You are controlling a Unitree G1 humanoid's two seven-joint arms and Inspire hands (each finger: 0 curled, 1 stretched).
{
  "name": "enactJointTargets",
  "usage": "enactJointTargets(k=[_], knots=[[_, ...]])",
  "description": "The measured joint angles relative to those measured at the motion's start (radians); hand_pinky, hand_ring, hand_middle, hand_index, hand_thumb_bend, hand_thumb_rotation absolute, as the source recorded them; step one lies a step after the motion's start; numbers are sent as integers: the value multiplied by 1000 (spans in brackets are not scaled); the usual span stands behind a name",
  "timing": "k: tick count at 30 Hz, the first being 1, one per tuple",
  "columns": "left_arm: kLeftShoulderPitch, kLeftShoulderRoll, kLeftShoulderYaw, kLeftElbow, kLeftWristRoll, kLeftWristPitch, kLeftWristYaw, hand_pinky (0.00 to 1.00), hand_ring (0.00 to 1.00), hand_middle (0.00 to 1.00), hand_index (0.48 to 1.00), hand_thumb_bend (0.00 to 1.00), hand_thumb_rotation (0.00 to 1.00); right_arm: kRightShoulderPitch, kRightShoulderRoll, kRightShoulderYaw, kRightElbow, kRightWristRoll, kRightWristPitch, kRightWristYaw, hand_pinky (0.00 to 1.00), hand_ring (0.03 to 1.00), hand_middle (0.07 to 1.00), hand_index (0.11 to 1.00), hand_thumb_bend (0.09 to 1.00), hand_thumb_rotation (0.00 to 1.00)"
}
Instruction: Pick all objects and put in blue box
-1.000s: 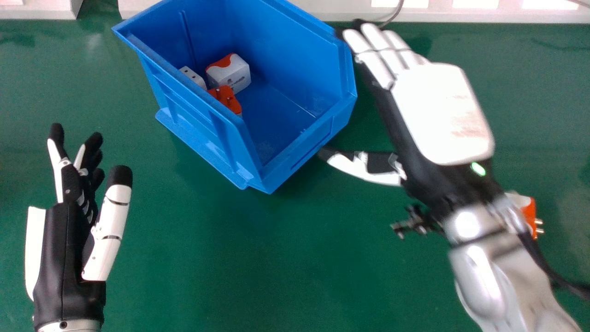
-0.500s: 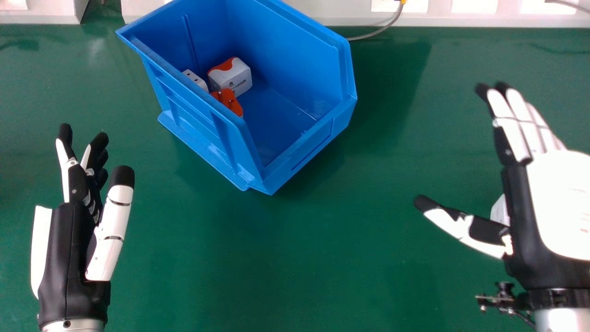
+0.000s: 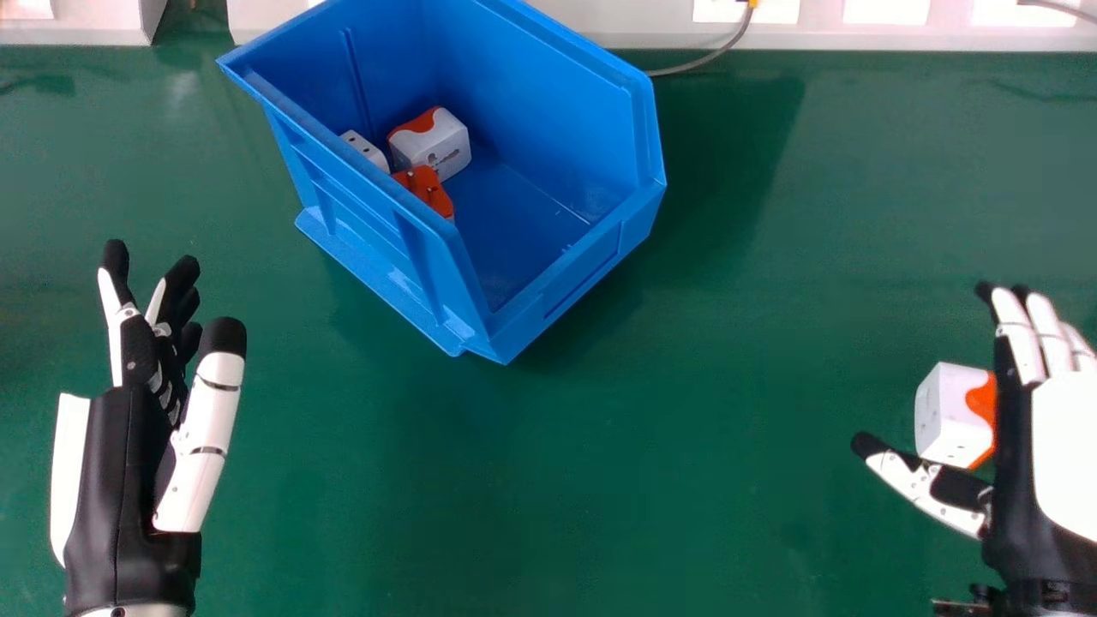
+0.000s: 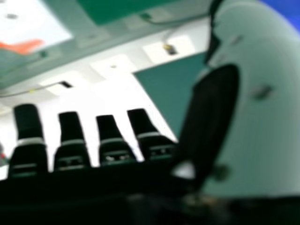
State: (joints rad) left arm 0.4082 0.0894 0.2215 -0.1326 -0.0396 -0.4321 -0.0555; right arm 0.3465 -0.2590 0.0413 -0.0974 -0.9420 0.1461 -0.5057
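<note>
So the right hand (image 3: 1065, 463) was over on the right side of the surface (image 3: 600, 480), fingers pretty much straight, not gripping anything. A white and orange adapter (image 3: 947, 416) sat right by it, between thumb and fingers in the head view; couldn't tell if they touched. Farther left and toward the far side was the blue box (image 3: 557, 317), with a white and orange cube (image 3: 441, 147), a white block (image 3: 368, 152) and an orange plug (image 3: 431, 193) inside. Left hand (image 3: 120, 480) was near left, open and empty.
</note>
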Motion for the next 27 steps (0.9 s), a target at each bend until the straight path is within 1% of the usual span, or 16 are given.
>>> enactJointTargets(k=[6, 8, 10, 14, 17, 20, 22, 23, 25, 27], knots=[[0, 1, 0, -2, -4, 1, -8, 985, 972, 961, 954, 494, 776, -62, 0, -1, 103, 27, 35, -13, 711, 841, 888, 861, 568, 372], [1, 1, 1, -4, -11, 3, -10, 982, 970, 959, 953, 513, 780, -81, 0, 0, 136, 33, 48, -14, 708, 841, 889, 859, 572, 368], [1, 2, 2, -5, -11, 4, -10, 972, 966, 958, 952, 519, 791, -98, 0, 1, 164, 41, 60, -15, 708, 841, 891, 860, 573, 355], [1, 2, 4, -5, -11, 6, -10, 965, 966, 957, 951, 508, 766, -138, -1, 5, 218, 52, 89, -8, 711, 847, 896, 865, 555, 392], [2, 2, 6, -8, -11, 7, -10, 964, 967, 958, 952, 528, 780, -168, -5, 8, 261, 69, 107, -5, 703, 841, 890, 857, 554, 380], [4, 4, 11, -10, -12, 7, -12, 966, 969, 961, 957, 495, 782, -194, -13, 14, 297, 77, 126, 12, 714, 845, 895, 859, 546, 383], [9, 7, 14, -13, -14, 7, -14, 968, 971, 964, 960, 503, 788, -215, -20, 14, 316, 88, 131, 20, 706, 834, 886, 847, 553, 370], [9, 8, 14, -14, -13, 7, -16, 970, 973, 966, 962, 487, 791, -225, -23, 14, 326, 92, 131, 22, 712, 837, 888, 848, 542, 390], [9, 9, 14, -16, -14, 7, -24, 971, 973, 967, 963, 461, 788, -243, -28, 14, 340, 111, 134, 28, 706, 831, 884, 840, 544, 392], [10, 11, 16, -17, -18, 8, -31, 965, 969, 966, 962, 440, 782, -258, -32, 14, 354, 122, 137, 33, 704, 826, 879, 835, 547, 395]])
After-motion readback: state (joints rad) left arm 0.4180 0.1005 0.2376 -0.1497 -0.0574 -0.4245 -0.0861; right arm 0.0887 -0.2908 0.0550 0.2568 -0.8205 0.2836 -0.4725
